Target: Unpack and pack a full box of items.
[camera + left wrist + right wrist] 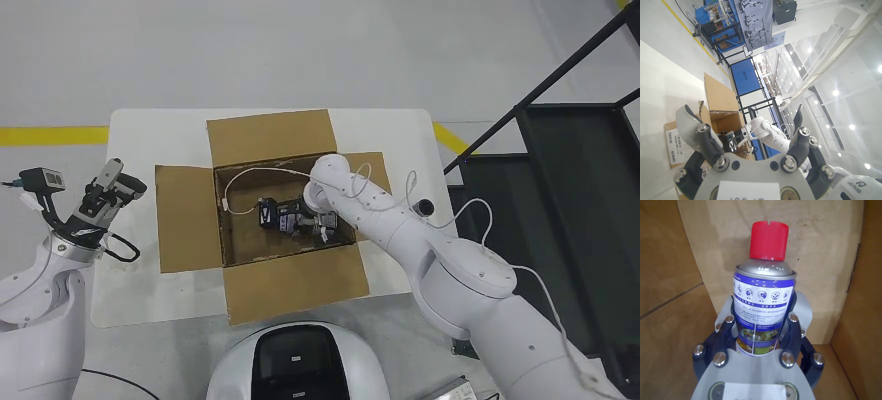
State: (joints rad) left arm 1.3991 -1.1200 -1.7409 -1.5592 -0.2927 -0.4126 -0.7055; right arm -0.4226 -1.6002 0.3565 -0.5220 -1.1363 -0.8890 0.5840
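An open cardboard box [186,232] stands on the white table [130,295], flaps spread outward. My right gripper [762,311] is down inside the box, shut on a spray can [762,298] with a blue and white label and a red cap [769,240]; the can lies toward the box's inner wall. From above, the right gripper [285,216] sits in the middle of the box interior. My left gripper [742,117] is raised at the table's left end, open and holding nothing, with the box [723,117] beyond it. The left gripper [112,180] is left of the box.
A black stair frame [560,130] stands to the right of the table. A yellow floor line [50,135] runs on the left. Bare tabletop lies to the left of the box and in front of it.
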